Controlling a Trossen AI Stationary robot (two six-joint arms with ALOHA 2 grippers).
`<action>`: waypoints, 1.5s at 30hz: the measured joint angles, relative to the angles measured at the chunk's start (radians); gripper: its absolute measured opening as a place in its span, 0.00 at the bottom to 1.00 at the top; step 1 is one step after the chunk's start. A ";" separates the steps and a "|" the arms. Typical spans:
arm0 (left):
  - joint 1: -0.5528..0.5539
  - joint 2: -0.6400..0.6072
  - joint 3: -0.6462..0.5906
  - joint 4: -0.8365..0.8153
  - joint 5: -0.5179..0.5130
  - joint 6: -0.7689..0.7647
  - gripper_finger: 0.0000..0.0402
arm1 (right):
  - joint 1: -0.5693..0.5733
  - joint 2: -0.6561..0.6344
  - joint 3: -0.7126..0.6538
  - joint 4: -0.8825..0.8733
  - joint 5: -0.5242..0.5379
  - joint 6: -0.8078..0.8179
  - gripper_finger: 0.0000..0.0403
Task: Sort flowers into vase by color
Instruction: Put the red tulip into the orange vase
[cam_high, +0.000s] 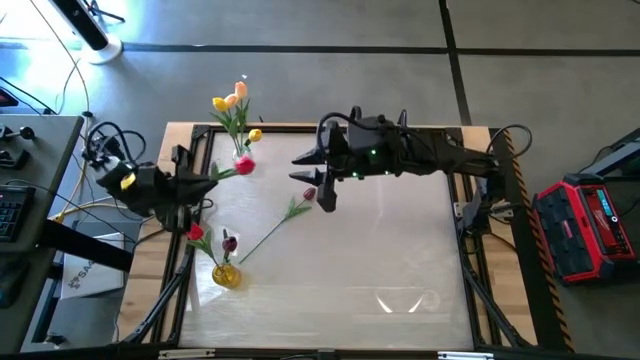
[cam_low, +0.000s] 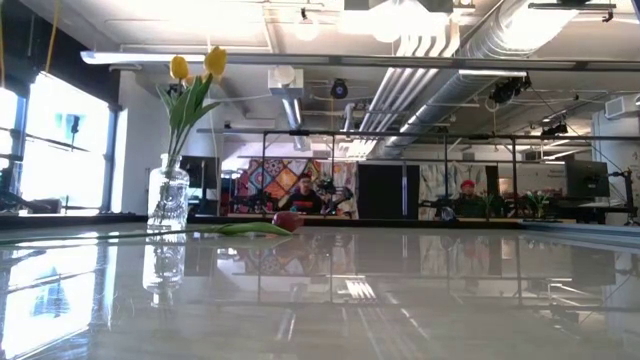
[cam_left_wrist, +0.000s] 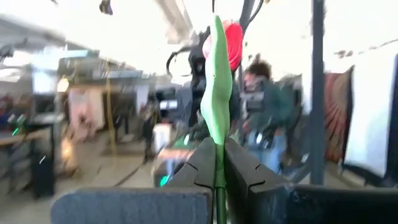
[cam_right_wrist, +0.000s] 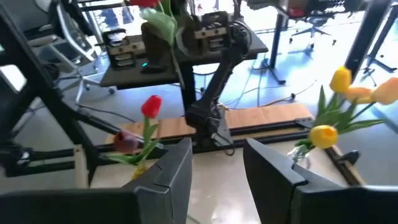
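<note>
While upright, red tulip between left fingers

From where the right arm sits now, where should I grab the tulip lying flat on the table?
Grip the thin stem midway, coming straight down with fingers across it. The tulip lies diagonally, its maroon head just under the open right gripper; the bare stem stays clear of both vases.

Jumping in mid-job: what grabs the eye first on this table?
The left gripper, at the table's left edge, is shut on a red tulip and holds it upright. Yellow and peach tulips fill a clear vase at the far left. One dark tulip lies flat mid-table, just under the open right gripper.
</note>
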 joint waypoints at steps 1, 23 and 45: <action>-0.002 -0.013 -0.040 0.068 0.024 0.024 0.00 | 0.004 0.000 0.000 -0.004 -0.001 0.007 0.33; -0.003 -0.034 -0.655 1.075 0.374 0.085 0.00 | 0.012 0.001 0.000 -0.094 0.000 0.095 0.33; -0.003 0.066 -0.702 1.251 0.815 -0.234 0.00 | 0.009 0.002 0.000 -0.105 -0.001 0.176 0.33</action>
